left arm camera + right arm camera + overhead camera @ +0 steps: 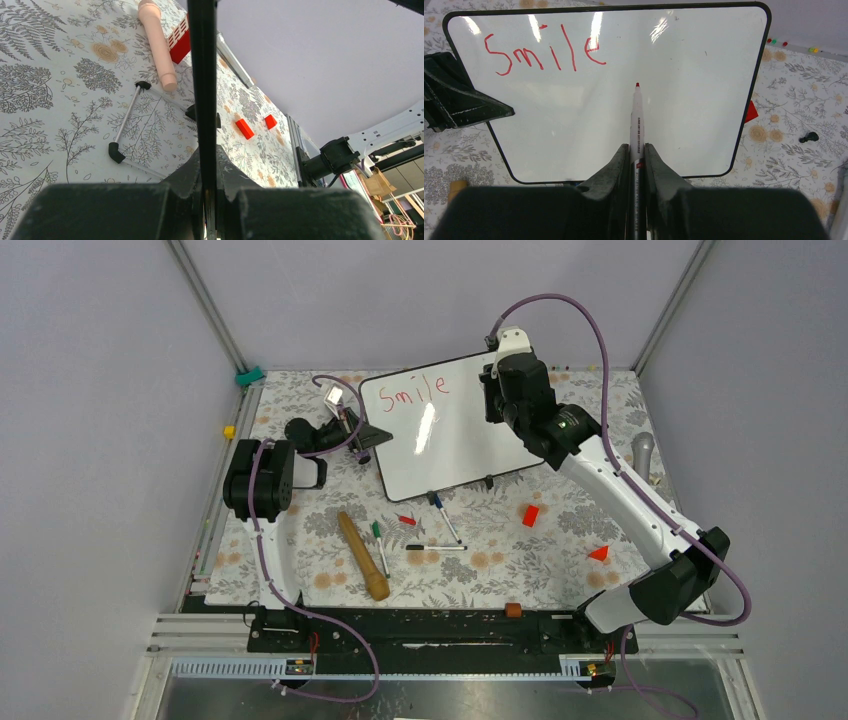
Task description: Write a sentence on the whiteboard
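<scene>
Writing stands at the break between lines: the sentence (544,52) reads only "Smile", up and to the left of the right pincer (636,148). That pincer is clenched on a red marker (637,115), whose tip points ahead of it over bare whiteboard (694,100); there is no contact yet. The left pincer (208,152) is clamped on the board's edge, steadying it.

Next move, in my judgement: carry the tip leftward below "Smile" and press lightly.

Spare markers (436,547), a wooden handle (362,555) and red blocks (530,515) lie behind the right pincer, off the board. Only the left pincer crowds the start of the new line.

Whiteboard (470,445) on floral table (560,540); sentence (413,392) reads "Smile".
</scene>
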{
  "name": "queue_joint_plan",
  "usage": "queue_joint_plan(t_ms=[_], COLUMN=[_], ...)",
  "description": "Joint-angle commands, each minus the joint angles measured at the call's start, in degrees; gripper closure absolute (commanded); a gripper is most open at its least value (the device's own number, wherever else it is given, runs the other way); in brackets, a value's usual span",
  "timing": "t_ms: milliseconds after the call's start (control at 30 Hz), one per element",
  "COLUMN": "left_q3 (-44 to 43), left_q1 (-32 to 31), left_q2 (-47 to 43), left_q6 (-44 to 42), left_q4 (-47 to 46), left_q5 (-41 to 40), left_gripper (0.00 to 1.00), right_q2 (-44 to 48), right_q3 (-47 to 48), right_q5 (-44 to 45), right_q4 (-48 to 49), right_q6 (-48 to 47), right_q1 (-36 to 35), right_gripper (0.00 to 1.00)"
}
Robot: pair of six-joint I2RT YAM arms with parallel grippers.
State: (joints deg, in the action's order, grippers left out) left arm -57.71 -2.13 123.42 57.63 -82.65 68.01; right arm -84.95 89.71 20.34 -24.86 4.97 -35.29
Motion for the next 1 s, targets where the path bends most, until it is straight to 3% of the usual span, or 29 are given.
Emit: queue_joint_plan(t_ms=[0,467,967], left_q3=[2.91,2.03,1.55], left_q1=[-0.72,-0.33,-0.50], left_q2=[-2.04,-1.09,-0.63], left_q6=[-4.39,-3.80,-3.33], left_q4=[-1.81,-1.88,-1.90], left_q5=[1.49,1.80,2.07], left_gripper=[1.00,1.00,1.00], right_q2=[1.86,-1.89,-8.38], right_q3=[0.00,-0.84,4.91], right_q5=[0.60,-0.91,-3.20], right_q4=[2.21,7.46,4.34], right_q6=[-0.04,-0.13,0.27], right_q1=[0.44,0.44,0.46], right_gripper=[1.00,1.00,1.00])
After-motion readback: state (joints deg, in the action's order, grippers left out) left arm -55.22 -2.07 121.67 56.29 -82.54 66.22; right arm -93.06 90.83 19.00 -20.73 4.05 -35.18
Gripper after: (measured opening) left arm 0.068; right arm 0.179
